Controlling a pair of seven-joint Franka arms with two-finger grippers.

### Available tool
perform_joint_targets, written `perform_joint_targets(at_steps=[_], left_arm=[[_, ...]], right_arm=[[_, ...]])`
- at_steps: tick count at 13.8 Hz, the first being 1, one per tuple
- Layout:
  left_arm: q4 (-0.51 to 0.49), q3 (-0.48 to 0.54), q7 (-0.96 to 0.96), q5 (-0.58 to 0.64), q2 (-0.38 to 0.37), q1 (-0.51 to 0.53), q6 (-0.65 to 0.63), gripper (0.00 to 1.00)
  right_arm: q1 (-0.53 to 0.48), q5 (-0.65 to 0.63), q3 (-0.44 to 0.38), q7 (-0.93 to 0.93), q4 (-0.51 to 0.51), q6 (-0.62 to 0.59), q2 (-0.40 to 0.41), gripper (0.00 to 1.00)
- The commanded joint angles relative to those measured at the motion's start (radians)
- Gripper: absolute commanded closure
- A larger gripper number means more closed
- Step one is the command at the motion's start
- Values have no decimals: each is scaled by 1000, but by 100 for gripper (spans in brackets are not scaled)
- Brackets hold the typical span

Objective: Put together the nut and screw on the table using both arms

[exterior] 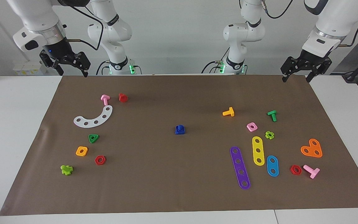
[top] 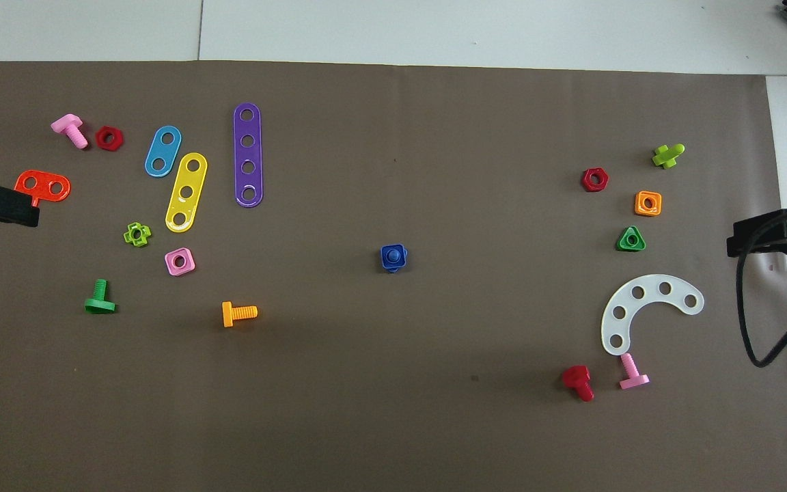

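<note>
**Overhead view: blue nut and screw sit joined at mid-bench, both tools clear**

Both tools hang raised over the mat's side edges, about midway along. The left tool (exterior: pixel 296 76) is over the side edge at the left arm's end, fingers spread wide, holding nothing. The right tool (exterior: pixel 71 70) is over the right arm's side edge, likewise spread and empty. Both arms wait.

Between them, at the middle of the bench (exterior: pixel 17 130), the dark-blue nut (exterior: pixel 180 131) lies flat with the screw (exterior: pixel 179 127) standing in its centre hole, stub upward, the two touching. No other part lies near them.

Judged small, light, rigid plastic; smooth faces may slip. Best purchase appears to be across the nut's flat sides. Nut is square with rounded corners; the screw's head is hidden beneath it.
</note>
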Motion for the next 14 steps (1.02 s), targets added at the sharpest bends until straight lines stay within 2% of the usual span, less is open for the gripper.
perform_joint_targets(at_steps=[1, 14], left_arm=[[-17, -7, 17, -5, -19, 11, -15, 0], [-53, -7, 17, -7, -34, 11, 12, 0]], right_arm=[[-6, 11, 3, -20, 0, -2, -6, 0], [-6, 11, 3, -20, 0, -2, -8, 0]])
